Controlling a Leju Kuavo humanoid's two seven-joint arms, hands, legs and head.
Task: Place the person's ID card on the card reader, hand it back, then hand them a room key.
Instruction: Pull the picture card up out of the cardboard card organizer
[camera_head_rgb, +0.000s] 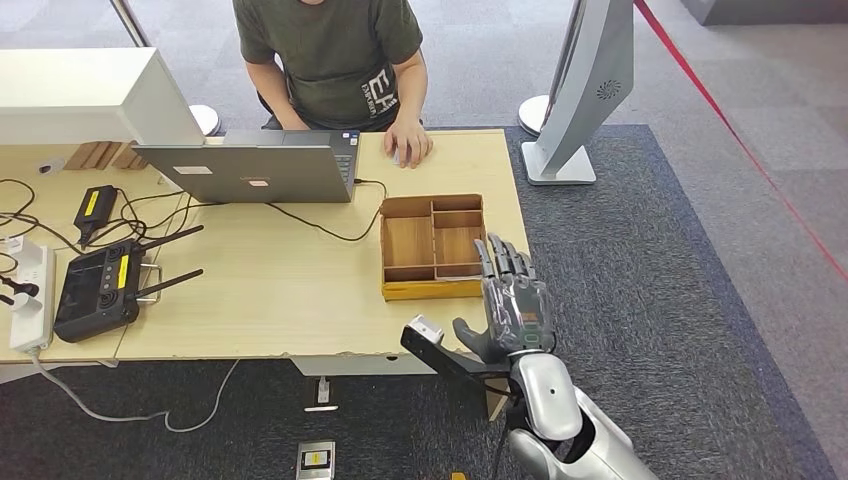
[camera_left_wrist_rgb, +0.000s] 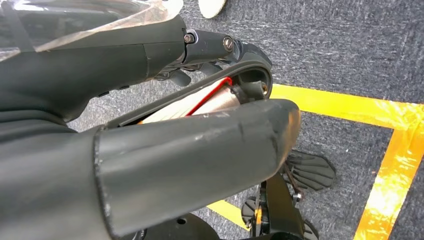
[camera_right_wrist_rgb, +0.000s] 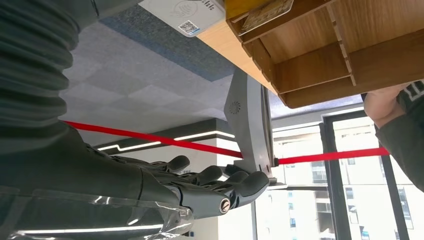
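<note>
Wooden tray (camera_head_rgb: 433, 290) lies just ahead of the right hand (camera_head_rgb: 512, 305) (fingers spread wide, holding nothing); left hand's (camera_left_wrist_rgb: 150, 150) state unclear.

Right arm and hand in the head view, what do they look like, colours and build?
The right arm is a smooth, rounded silver shell with dark gaps at its joints. The right hand has a glossy grey metallic back and dark, segmented fingers with a thick grey thumb. A black bracket with a small pale block juts from the wrist. In the right wrist view a grey ribbed cover and clear plastic film wrap the hand's base.
</note>
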